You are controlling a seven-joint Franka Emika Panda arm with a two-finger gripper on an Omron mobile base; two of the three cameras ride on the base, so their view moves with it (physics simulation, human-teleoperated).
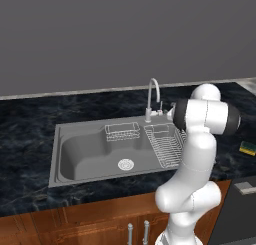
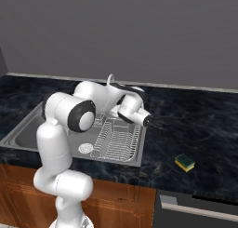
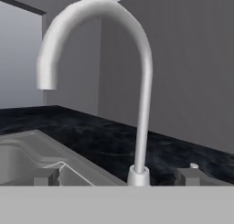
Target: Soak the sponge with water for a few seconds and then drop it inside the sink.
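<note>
Base views flank the arm, sharing the sink (image 1: 75, 139) (hand view: near the faucet (image 3: 141, 81)).

A dark marbled counter (image 1: 30, 129) runs along a grey wall, above brown wooden cabinet doors (image 1: 75, 224). The grey steel sink (image 1: 80, 154) is set into the counter, with a round drain (image 1: 125, 164) in its floor. A small wire basket (image 1: 122, 131) hangs at the sink's back edge, and a wire dish rack (image 2: 118, 141) sits in its right part. The curved chrome faucet (image 3: 137, 81) rises from the rim behind the sink. The sponge (image 2: 185, 162) lies flat on the counter, well apart from the sink, to its right.
</note>
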